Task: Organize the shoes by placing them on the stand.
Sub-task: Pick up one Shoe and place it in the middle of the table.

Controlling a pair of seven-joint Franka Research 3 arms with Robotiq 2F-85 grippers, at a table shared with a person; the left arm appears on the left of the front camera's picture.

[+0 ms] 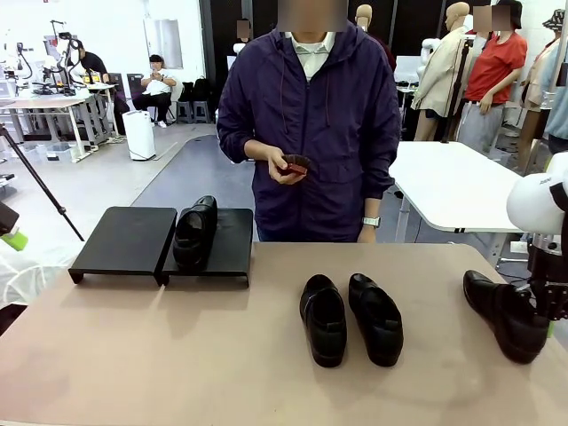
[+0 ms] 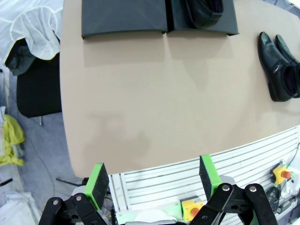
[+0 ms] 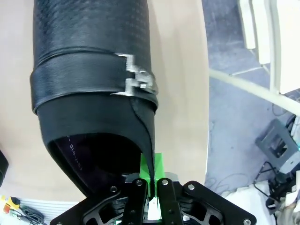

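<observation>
The black stand sits at the table's far left, and one shoe lies on its right platform. Two more shoes lie side by side mid-table. A fourth shoe lies at the right edge. My right gripper is at its heel end. In the right wrist view that gripper is shut on the thin side wall of the shoe at its opening. My left gripper hangs open over the table's near edge, holding nothing. The stand and the middle shoes lie far ahead of it.
A person in a purple jacket stands at the far side, holding a small reddish-brown object in one hand. The stand's left platform is bare. A dark chair stands off the table's left end, and a white table stands behind on the right.
</observation>
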